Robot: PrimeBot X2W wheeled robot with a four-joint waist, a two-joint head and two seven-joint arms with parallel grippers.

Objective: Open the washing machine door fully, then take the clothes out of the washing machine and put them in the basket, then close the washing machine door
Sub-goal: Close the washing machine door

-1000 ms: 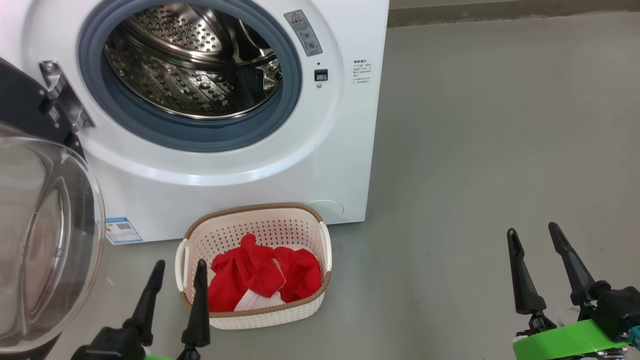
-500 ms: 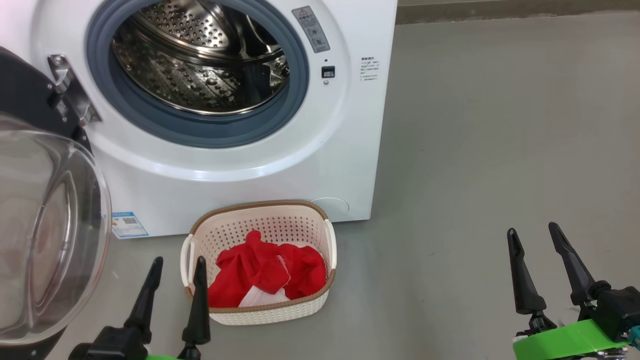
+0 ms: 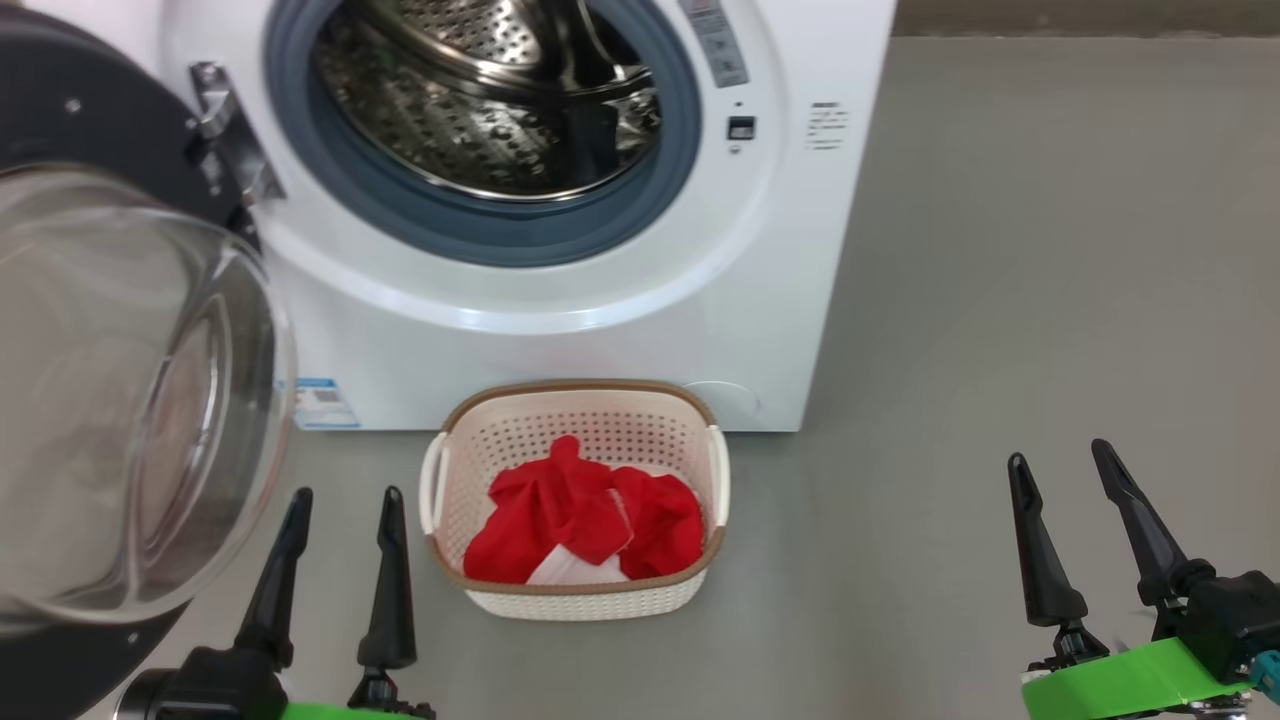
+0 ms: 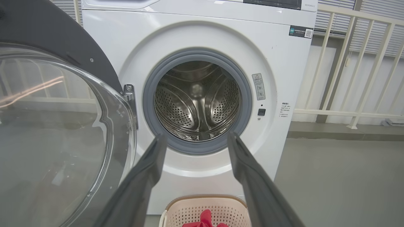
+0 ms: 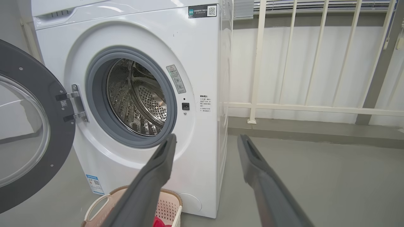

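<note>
The washing machine (image 3: 600,340) stands with its drum (image 3: 490,110) showing bare steel. The washing machine door (image 3: 120,400) hangs wide open at the left, its glass bowl bulging toward me. On the floor in front of the machine sits the basket (image 3: 585,603), with the red clothes (image 3: 585,520) lying inside. My left gripper (image 3: 345,495) is open and holds nothing, between the door and the basket. My right gripper (image 3: 1060,455) is open over bare floor, far right of the basket. The left wrist view looks between its fingers (image 4: 151,164) at the drum (image 4: 197,101).
Grey floor (image 3: 1000,250) stretches to the right of the machine. A white railing (image 5: 315,107) and a low kerb run behind it. A blue sticker (image 3: 318,400) marks the machine's lower left front. The open door (image 5: 25,126) takes up the space left of the basket (image 5: 165,206).
The head camera has moved, so the machine, door and basket now sit further right in its view. Both grippers stay open in the same places. The clothes lie unchanged in the basket.
</note>
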